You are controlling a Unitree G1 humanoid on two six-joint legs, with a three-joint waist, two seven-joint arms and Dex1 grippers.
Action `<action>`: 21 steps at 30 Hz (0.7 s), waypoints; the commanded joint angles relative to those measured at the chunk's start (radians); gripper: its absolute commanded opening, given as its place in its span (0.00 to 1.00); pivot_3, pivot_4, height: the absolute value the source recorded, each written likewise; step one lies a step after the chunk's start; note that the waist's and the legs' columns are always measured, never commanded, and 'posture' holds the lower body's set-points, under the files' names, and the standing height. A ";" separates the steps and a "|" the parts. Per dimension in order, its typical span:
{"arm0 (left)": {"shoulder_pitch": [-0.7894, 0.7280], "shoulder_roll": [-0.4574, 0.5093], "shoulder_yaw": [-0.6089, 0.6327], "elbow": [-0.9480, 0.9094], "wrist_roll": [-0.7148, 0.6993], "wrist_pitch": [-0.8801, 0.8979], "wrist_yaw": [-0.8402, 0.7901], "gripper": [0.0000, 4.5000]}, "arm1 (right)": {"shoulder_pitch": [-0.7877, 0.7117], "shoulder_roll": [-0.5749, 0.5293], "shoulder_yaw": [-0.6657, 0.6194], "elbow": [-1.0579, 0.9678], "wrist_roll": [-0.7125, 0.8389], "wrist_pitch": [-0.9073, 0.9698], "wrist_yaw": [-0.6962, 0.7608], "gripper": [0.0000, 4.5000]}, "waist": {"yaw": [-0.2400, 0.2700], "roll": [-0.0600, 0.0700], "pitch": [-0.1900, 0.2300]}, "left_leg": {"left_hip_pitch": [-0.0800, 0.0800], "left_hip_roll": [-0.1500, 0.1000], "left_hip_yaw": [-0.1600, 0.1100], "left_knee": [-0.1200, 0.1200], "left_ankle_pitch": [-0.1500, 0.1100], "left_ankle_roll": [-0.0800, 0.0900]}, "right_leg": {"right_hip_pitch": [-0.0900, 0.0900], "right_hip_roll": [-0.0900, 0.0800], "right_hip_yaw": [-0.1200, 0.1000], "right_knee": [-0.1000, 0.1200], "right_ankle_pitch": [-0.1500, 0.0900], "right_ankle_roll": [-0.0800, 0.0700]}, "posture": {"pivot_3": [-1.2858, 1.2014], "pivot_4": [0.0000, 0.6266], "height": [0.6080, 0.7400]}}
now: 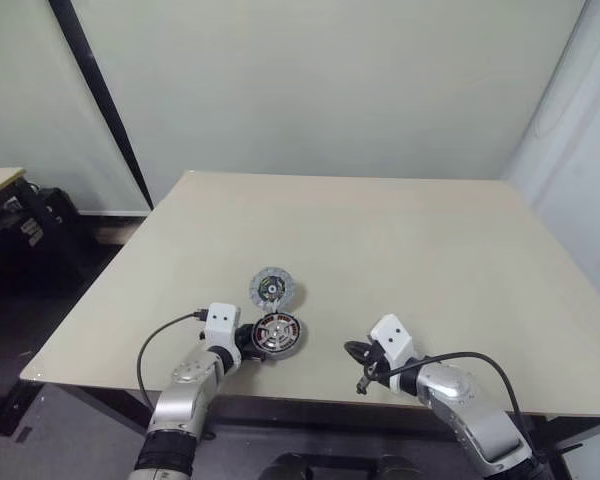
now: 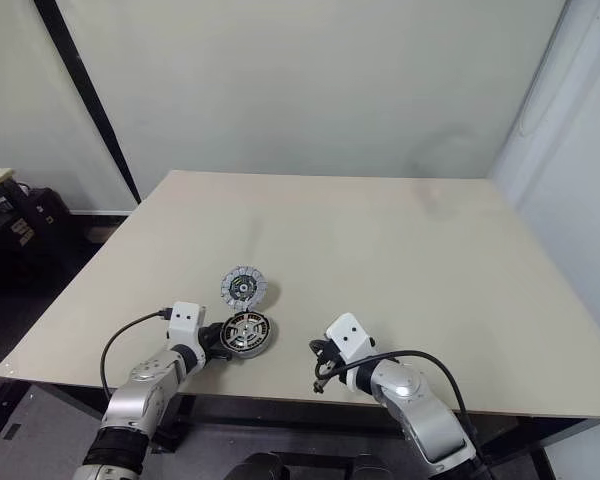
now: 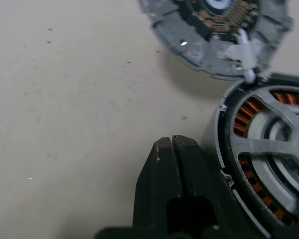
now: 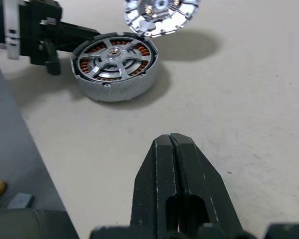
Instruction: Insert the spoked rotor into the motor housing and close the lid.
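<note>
Spoked rotor [image 4: 114, 58] is already sitting inside the motor housing [image 4: 115, 85] near the table [image 1: 400, 260] front edge; lid [image 1: 272, 288] is lying just behind it, still off. Left claw [image 3: 173, 149] and right claw [image 4: 169, 147] are both pressed together, holding nothing. Closing is remaining.

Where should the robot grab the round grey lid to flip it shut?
Probably the thin rim of the lid, on the edge farthest from the motor housing. A small white hinge seems to join the lid to the housing, so that far edge swings free. Come in from that far side, from above, and pinch the rim.
</note>
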 commanded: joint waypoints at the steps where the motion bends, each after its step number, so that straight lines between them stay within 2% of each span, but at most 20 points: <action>1: -0.030 -0.057 -0.085 -0.010 0.017 -0.010 -0.047 0.01 | -0.005 0.000 -0.023 -0.045 -0.003 -0.013 -0.011 0.00 | 0.006 0.001 0.000 | 0.000 0.000 0.000 0.000 0.000 0.000 | 0.000 0.000 0.000 0.000 0.000 0.000 | 0.52 0.00 1.00; 6: -0.043 -0.093 -0.157 0.015 0.083 -0.058 -0.075 0.01 | 0.000 -0.002 -0.029 -0.042 -0.003 -0.015 -0.018 0.00 | 0.019 0.001 -0.001 | 0.000 0.000 0.000 0.002 0.001 0.001 | 0.002 0.000 0.000 -0.001 0.000 0.000 | 0.52 0.00 1.00; 21: -0.148 -0.231 -0.246 0.188 0.173 -0.160 -0.109 0.01 | 0.019 -0.018 -0.048 -0.041 -0.007 -0.022 -0.034 0.00 | 0.030 0.003 -0.002 | 0.000 -0.002 0.000 0.003 0.002 0.002 | 0.008 -0.001 0.000 -0.003 0.000 0.001 | 0.52 0.00 1.00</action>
